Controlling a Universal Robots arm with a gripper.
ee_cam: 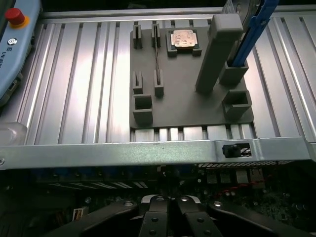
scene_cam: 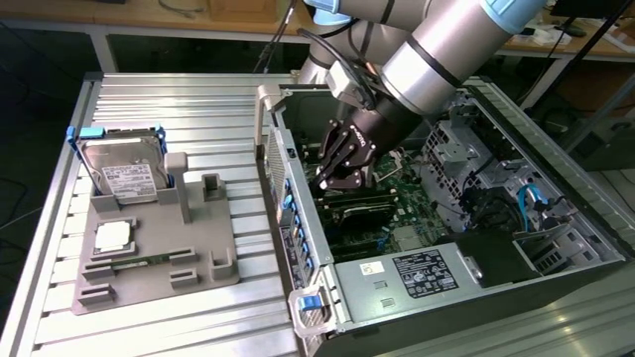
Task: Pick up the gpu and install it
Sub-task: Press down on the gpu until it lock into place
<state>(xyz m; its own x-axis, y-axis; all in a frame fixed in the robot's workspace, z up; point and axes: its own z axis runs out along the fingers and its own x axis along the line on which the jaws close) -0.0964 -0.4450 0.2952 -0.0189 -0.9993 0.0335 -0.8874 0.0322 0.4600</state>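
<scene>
- Progress, as a judgement: pick-up looks done, install in hand or just finishing, seating not confirmable.
- Reaches deep into the open computer case (scene_cam: 297, 223), with the gripper (scene_cam: 334, 181) low over the motherboard (scene_cam: 399, 186).
- Fingers (ee_cam: 153, 217) clenched together, tips meeting at the middle in the wrist view, no gap between them.
- No thin card is pinched between those tips; cannot tell whether it is already let down into its slot.
- Gpu hard to tell apart from the dark boards and slots right under the fingertips; judged to sit there, inside the case, at or just beneath the gripper and not out on the table.
- Leaves the grey fixture tray (scene_cam: 149, 281) outside the case with bare square sockets (ee_cam: 142, 103) and nothing dark and card-shaped standing in them.
- Holds on that tray only the other parts: hard drive (scene_cam: 124, 172) upright in its blue frame, processor chip (scene_cam: 112, 236) flat, memory stick (scene_cam: 139, 260) lying in its low clips.
- Left to show: card pressed home in the slot, bracket against the case wall.
</scene>
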